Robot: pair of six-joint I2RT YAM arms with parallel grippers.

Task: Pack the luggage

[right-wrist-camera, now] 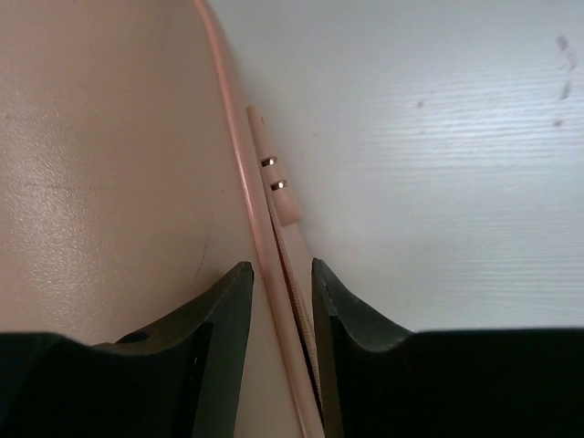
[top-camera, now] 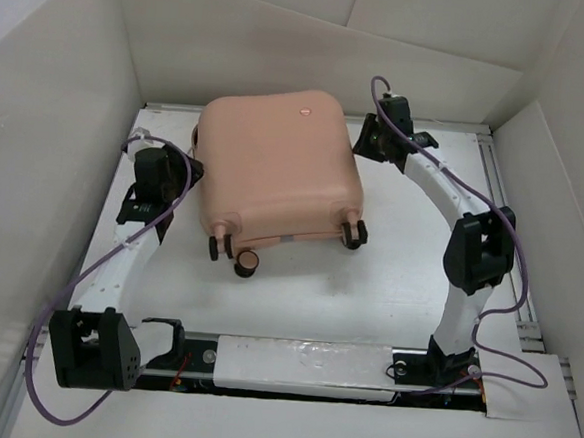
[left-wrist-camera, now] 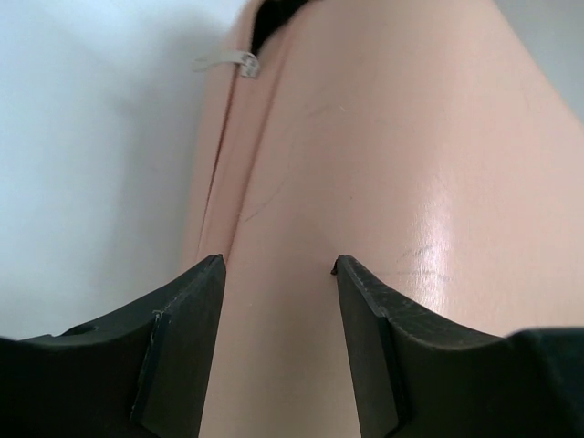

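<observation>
While the peach-pink suitcase [top-camera: 276,163] lies shut and flat on the white tabletop [top-camera: 367,294], it sits toward 12 o'clock from the middle of the surface, a little to the 11 o'clock side. Its wheels [top-camera: 351,233] line the edge that faces 6 o'clock, toward the arm bases. White walls [top-camera: 284,48] close in the tabletop on three sides, and purple cables [top-camera: 173,201] trail along both arms. From above, the left fingers [top-camera: 188,167] are at the suitcase's 9 o'clock side, just beside the shell. The right fingers [top-camera: 366,136] are at its 2 o'clock corner, near the far wall. In the left wrist view the left fingers [left-wrist-camera: 182,347] stand well apart and hold nothing. The smooth pink shell [left-wrist-camera: 383,182] fills the space beyond them, and a small pale zipper pull [left-wrist-camera: 242,62] shows at 11 o'clock by the seam. In the right wrist view the right fingers [right-wrist-camera: 219,338] are parted only a little and straddle the raised rim [right-wrist-camera: 242,173] of the suitcase. A narrow pink strip with two shiny studs [right-wrist-camera: 274,173] runs beside that rim toward 12 o'clock. Thin gaps show on either side of the rim, so the fingers do not look clamped on it. Bare tabletop lies at 3 o'clock of them.
</observation>
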